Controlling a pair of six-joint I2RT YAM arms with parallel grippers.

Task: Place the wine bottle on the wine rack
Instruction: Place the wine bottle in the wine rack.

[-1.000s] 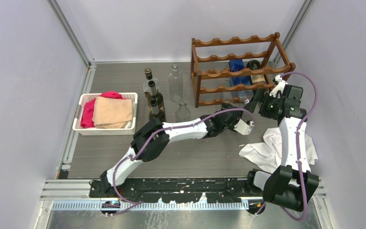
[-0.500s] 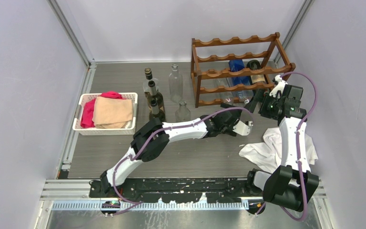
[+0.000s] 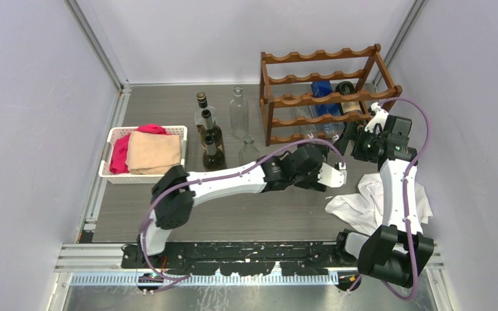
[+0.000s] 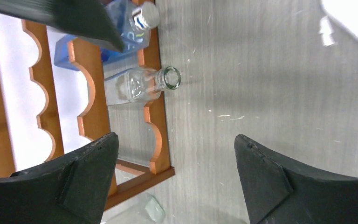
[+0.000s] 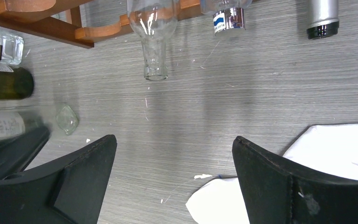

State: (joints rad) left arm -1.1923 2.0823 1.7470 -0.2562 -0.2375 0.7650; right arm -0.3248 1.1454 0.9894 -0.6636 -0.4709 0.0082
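The reddish-brown wine rack (image 3: 324, 97) stands at the back right. A clear bottle (image 4: 140, 86) lies in its lowest tier with its mouth poking out at the front, and it also shows in the right wrist view (image 5: 154, 37). A blue bottle (image 4: 126, 32) and a dark bottle (image 5: 323, 16) lie beside it. My left gripper (image 3: 327, 170) hovers open and empty over the table, in front of the rack's left end. My right gripper (image 3: 350, 138) is open and empty just in front of the rack's right end.
Several upright bottles, dark (image 3: 211, 137) and clear (image 3: 237, 111), stand left of the rack, one clear one (image 3: 248, 152) close to my left arm. A white cloth (image 3: 363, 204) lies front right. A white basket (image 3: 113, 175) with red and tan cloths sits at the left.
My left arm's elbow has swung left and nearer, and the forearm now stretches flatter. Its gripper stays near the rack's front, shifted slightly nearer. The right arm has barely moved.
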